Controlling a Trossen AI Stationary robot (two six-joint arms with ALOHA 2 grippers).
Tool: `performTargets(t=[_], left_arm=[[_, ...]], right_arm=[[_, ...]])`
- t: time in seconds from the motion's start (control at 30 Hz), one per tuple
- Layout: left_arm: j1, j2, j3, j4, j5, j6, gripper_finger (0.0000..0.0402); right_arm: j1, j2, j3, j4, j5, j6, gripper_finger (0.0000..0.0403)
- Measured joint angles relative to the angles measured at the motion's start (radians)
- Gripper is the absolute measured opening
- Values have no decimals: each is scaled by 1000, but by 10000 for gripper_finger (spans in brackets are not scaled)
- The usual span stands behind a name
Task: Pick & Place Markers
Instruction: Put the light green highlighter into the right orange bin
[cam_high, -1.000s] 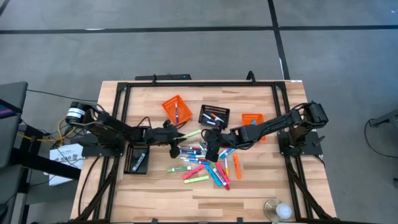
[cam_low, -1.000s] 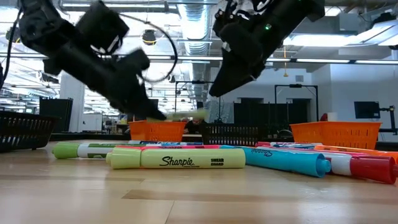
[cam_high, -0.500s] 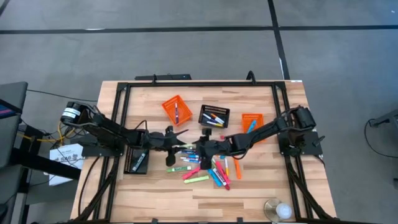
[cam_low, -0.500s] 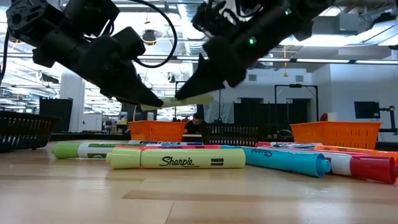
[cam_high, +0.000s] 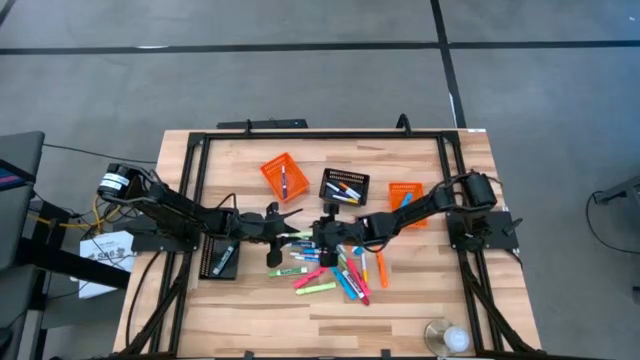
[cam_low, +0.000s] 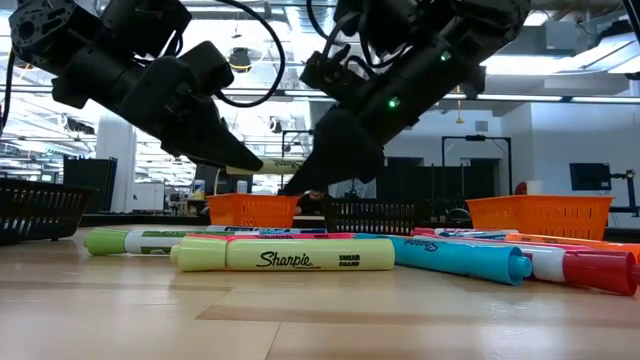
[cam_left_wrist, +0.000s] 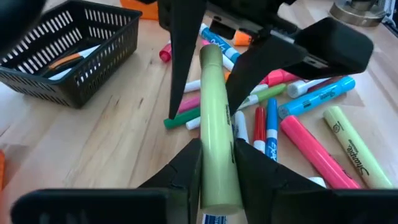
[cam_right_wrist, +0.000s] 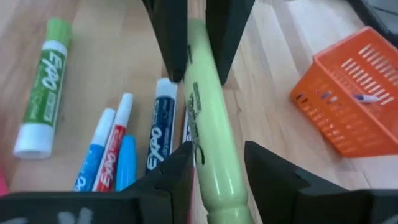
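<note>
The right claw (cam_high: 322, 236) has closed in from the pile side and we now see its fingers, still parted, bracketing the pale green marker (cam_left_wrist: 215, 124) the left claw (cam_high: 283, 232) pinches above the tabletop (cam_high: 420, 300): a handover looks imminent.

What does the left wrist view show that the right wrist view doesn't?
Only the left wrist view shows the black basket. Only the right wrist view shows a green Expo marker. Both show the yellow-green highlighter held between the left pincer and the right pincer.
</note>
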Motion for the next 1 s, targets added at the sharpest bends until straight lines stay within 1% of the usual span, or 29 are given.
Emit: performTargets(t=[0.13,0.37,0.6,0.7,0.83,0.93,1.0], left_arm=[[0,0,0,-1,2,-3,80],[-1,0,0,-1,5,-3,84],[0,1,0,-2,1,-3,86],[-1,1,0,-2,4,-3,88],[0,1,0,-1,-5,-8,106],[0,1,0,0,-10,-9,126],[0,1,0,2,-16,-9,138]], right_arm=[[15,-1,0,41,-2,-12,119],[23,-2,1,45,-17,-52,114],[11,-2,1,41,-23,-53,73],[12,-2,1,41,-23,-53,62],[12,-2,1,26,-19,-49,70],[13,-8,1,8,18,-30,77],[18,-26,18,-73,51,-6,77]])
